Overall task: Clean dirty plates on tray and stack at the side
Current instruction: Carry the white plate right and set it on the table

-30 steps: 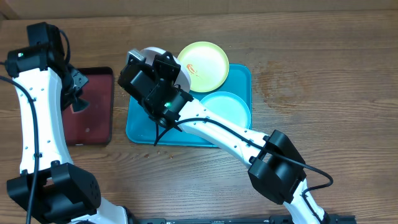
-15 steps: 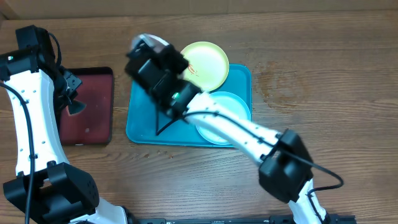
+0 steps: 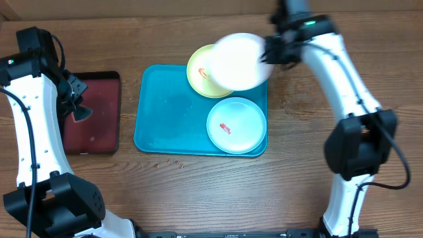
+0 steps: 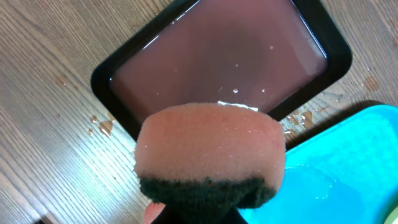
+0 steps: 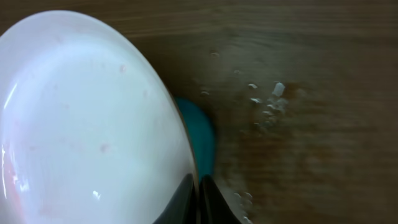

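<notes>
My right gripper [image 3: 268, 51] is shut on the rim of the white plate [image 3: 239, 61] and holds it in the air above the far right corner of the turquoise tray [image 3: 168, 112]. In the right wrist view the plate [image 5: 87, 130] fills the left, pinched between my fingers [image 5: 199, 193]. The yellow-green plate [image 3: 201, 73] lies on the tray's far edge, partly under the white one. The pale mint plate [image 3: 236, 124] with a red smear lies on the tray's right. My left gripper [image 3: 78, 99] is shut on a sponge [image 4: 208, 152] above the dark red tray [image 3: 96, 112].
The dark red tray [image 4: 224, 62] holds water, with droplets on the wood around it. Water drops and crumbs lie on the table right of the turquoise tray [image 5: 267, 99]. The turquoise tray's corner shows wet in the left wrist view [image 4: 348, 168].
My right arm has swung from the tray's left far corner to the right, carrying the white plate with it. The mint plate is now uncovered. The left arm has barely moved.
</notes>
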Tool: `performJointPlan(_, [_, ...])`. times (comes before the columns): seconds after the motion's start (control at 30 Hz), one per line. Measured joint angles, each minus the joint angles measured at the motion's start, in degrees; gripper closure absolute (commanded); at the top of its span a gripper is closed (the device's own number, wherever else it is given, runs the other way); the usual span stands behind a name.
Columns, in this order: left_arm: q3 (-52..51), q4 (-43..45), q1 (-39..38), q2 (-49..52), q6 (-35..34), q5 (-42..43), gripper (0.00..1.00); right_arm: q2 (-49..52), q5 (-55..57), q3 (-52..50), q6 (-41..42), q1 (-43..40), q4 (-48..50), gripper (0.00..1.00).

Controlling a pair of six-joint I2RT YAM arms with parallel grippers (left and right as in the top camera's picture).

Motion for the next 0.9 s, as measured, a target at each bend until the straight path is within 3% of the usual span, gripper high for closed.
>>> performJointPlan(0.23, [-0.02,0.17,0.00,0.00,0.00,0.39,0.96,-0.68,0.35,-3.76,1.68,-12.35,-3.23,0.96])
performJointPlan(0.63, [-0.11,0.11,0.00,0.02,0.00,0.59,0.96,-0.94,1.51,-21.29,1.90,-23.04,9.20,0.96])
performJointPlan(0.73, [-0.11,0.13,0.00,0.13,0.00,0.59,0.96,-0.94,1.42,-22.45,2.38,-23.15,9.99,0.72])
performJointPlan(0.9, [-0.15,0.13,0.00,0.35,0.00,0.92,0.96,-0.94,-0.35,-22.45,1.99,-22.82,9.66,0.65])
